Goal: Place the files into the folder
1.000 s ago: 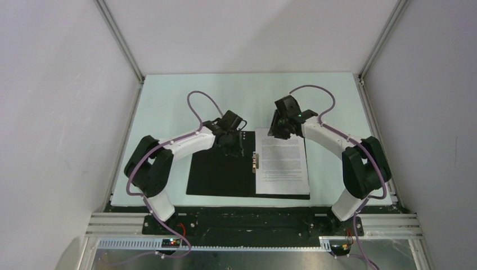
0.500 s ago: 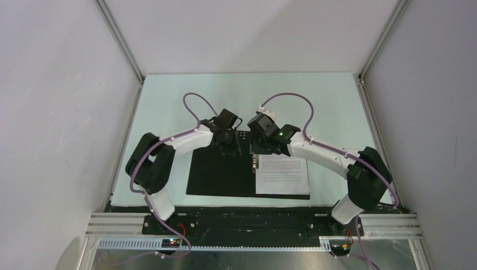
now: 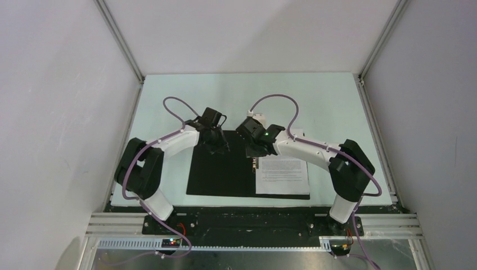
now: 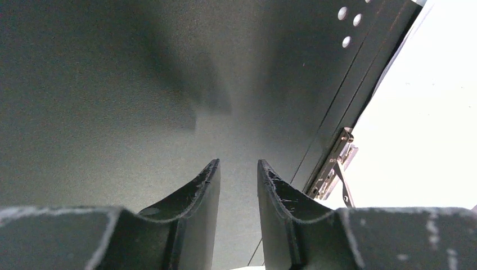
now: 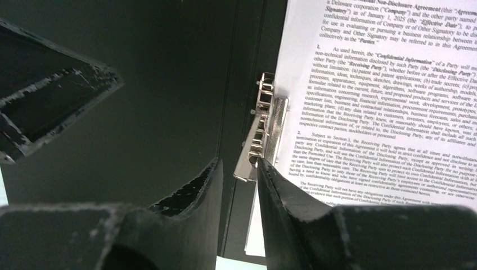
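One folder [image 3: 219, 174] lies open and flat on the pale green surface [image 3: 169, 101], close to the near edge and roughly midway between the two arms. Its black inside faces up. Opened out, its long axis runs left to right, and the spine runs near to far down the middle. One metal clip [image 5: 267, 121] sits on the spine about halfway along, with its length along the spine. A few small pale dots [image 4: 349, 25] show in a cluster near the spine at the folder's edge.

The folder's right half holds the files [image 3: 281, 174], seen as a single white stack squared up against the spine. The long sides run near to far and the printed lines run left to right. How many sheets are in the stack cannot be told. The left half is bare black.

There are two end effectors. The left end effector [image 4: 238, 169] hangs over the far part of the left half, its jaws a narrow gap apart with nothing between them. The right end effector [image 5: 236, 166] is at the clip with its jaws narrowly apart. The clip's near end shows in that gap, against the right-hand finger, but whether it is pinched cannot be told.
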Available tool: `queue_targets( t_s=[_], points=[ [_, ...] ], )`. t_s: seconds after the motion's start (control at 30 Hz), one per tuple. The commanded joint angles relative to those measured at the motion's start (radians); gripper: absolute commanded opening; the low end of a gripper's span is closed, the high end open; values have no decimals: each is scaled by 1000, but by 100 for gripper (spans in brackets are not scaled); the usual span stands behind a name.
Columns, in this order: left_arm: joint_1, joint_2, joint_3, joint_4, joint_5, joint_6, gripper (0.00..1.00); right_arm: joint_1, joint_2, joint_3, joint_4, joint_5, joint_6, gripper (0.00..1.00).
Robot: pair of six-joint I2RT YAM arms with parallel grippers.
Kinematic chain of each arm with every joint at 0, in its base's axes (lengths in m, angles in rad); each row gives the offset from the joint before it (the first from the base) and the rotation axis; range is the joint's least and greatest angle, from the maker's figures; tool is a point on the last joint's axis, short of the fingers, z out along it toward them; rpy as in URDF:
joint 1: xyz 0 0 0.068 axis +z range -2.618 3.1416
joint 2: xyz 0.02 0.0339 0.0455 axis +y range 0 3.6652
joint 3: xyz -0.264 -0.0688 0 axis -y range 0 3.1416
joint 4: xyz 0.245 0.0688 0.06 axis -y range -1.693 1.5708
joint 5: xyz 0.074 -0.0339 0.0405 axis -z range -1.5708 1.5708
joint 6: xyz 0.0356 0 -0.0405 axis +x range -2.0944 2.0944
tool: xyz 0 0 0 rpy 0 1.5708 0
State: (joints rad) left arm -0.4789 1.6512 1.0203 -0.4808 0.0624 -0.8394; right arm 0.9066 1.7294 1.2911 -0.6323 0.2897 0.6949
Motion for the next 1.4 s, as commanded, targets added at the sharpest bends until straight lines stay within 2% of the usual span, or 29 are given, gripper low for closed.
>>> queue_targets(
  t_s=[0.0, 0.33, 0.47, 0.63, 1.07, 1.23, 1.37],
  points=[
    [18, -51, -17, 10, -13, -20, 36, 8, 36, 70, -20, 37, -17, 32],
    [113, -142, -88, 8, -28, -20, 36, 18, 64, 71, -60, 31, -17, 23],
    [160, -209, -169, 9, -102, -51, 36, 21, 69, 67, -71, 34, -20, 19],
    [224, -279, -268, 9, -123, -71, 37, 21, 63, 45, -61, 29, -33, 10],
    [264, -411, -386, 8, -153, -81, 39, -15, -17, -143, 43, -8, -122, 3],
    [263, -391, -370, 12, -76, -14, 44, -19, -46, -209, 87, -21, -179, 2],
    [233, -403, -365, 12, -48, -18, 46, -23, -76, -263, 135, -38, -225, 1]
  ],
)
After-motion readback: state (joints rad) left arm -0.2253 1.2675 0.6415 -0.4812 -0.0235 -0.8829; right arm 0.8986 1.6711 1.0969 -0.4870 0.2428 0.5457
